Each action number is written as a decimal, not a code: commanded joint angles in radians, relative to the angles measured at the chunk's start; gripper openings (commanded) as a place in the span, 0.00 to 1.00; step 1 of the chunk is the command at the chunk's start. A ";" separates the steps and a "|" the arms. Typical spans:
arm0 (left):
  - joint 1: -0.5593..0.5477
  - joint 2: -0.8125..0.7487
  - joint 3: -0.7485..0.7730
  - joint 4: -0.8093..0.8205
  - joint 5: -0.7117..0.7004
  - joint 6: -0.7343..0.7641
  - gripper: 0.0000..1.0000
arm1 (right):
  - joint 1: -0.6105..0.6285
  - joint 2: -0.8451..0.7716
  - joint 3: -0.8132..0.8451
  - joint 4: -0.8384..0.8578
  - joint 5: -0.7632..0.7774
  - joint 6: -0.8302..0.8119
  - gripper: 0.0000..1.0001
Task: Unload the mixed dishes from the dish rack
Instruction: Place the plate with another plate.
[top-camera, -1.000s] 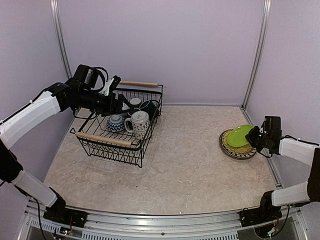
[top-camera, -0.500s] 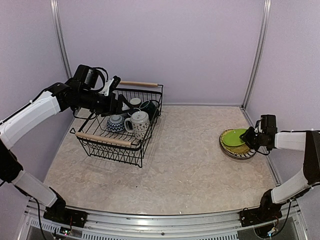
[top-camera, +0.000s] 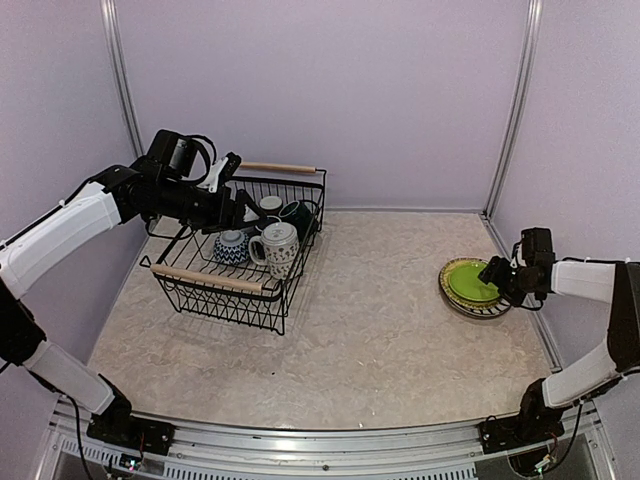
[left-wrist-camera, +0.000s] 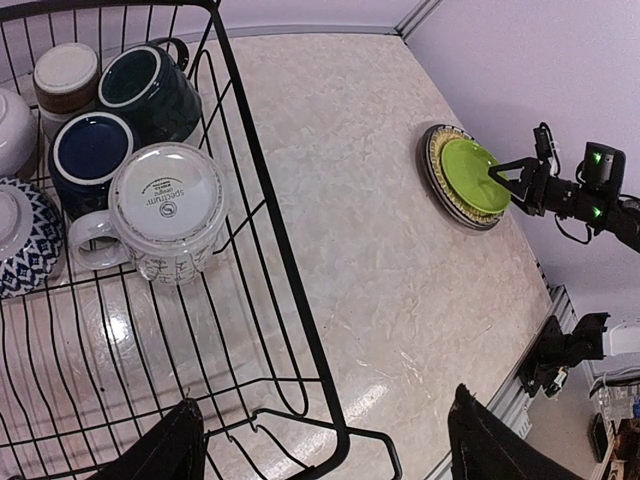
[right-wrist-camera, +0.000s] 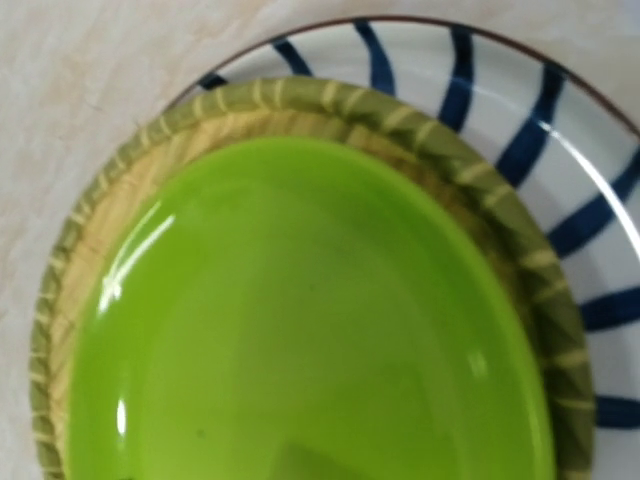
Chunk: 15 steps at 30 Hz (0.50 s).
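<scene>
The dish rack (top-camera: 262, 311) stands at the left with a patterned white mug (top-camera: 278, 245) (left-wrist-camera: 165, 210), dark mugs (left-wrist-camera: 148, 85), a small cup (left-wrist-camera: 65, 72) and a patterned bowl (top-camera: 231, 246) inside. My left gripper (top-camera: 240, 205) (left-wrist-camera: 325, 450) hovers open over the rack's rim, holding nothing. At the right the lime green plate (top-camera: 470, 283) (right-wrist-camera: 300, 330) lies flat on the woven plate (right-wrist-camera: 120, 180), which lies on the striped plate (right-wrist-camera: 560, 140). My right gripper (top-camera: 497, 272) (left-wrist-camera: 505, 175) sits at the stack's right edge, fingers spread, apart from the green plate.
Two wooden bar handles (top-camera: 205, 278) cap the rack's near and far ends. Purple walls close in the back and both sides, and the plate stack sits near the right wall. Marble tabletop (top-camera: 370, 300) stretches between rack and plates.
The right gripper lowered the tilted green plate flat onto the stack, then opened and let it go. The left arm has not moved.
</scene>
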 joint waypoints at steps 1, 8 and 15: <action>-0.002 0.002 0.004 -0.009 0.000 0.012 0.79 | -0.008 -0.031 0.029 -0.086 0.051 -0.064 0.80; -0.002 0.001 0.002 -0.009 -0.007 0.010 0.80 | -0.006 -0.029 0.038 -0.123 0.076 -0.107 0.86; -0.002 0.003 0.000 -0.011 -0.019 0.011 0.85 | 0.025 0.028 0.084 -0.159 0.093 -0.152 0.91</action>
